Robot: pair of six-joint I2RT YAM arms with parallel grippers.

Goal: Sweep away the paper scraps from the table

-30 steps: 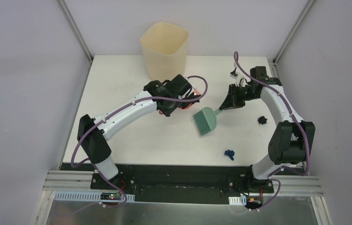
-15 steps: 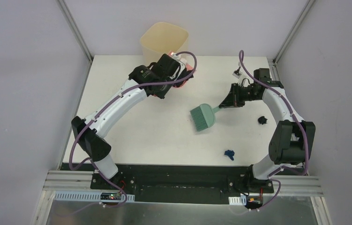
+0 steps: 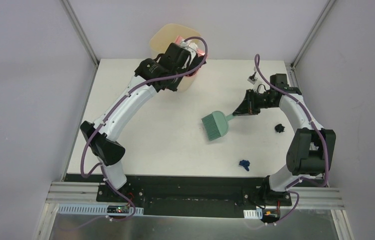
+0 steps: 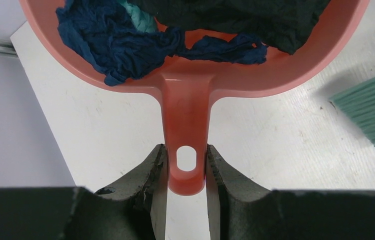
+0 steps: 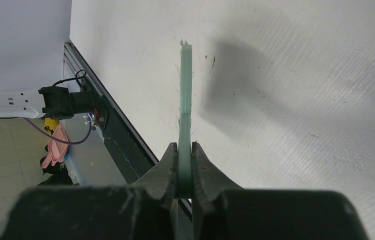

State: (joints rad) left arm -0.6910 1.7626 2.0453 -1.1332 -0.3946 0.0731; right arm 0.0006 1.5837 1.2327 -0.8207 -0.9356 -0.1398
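The left gripper clamps the smooth pink dustpan by its slotted handle (crumpled dark-blue paper scraps inside); the right gripper pinches the green bristled brush.

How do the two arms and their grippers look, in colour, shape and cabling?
Both the left arm and the right arm have white curved links between bulky black joints, with a purple cable running along each. The left gripper and right gripper have two dark fingers each.
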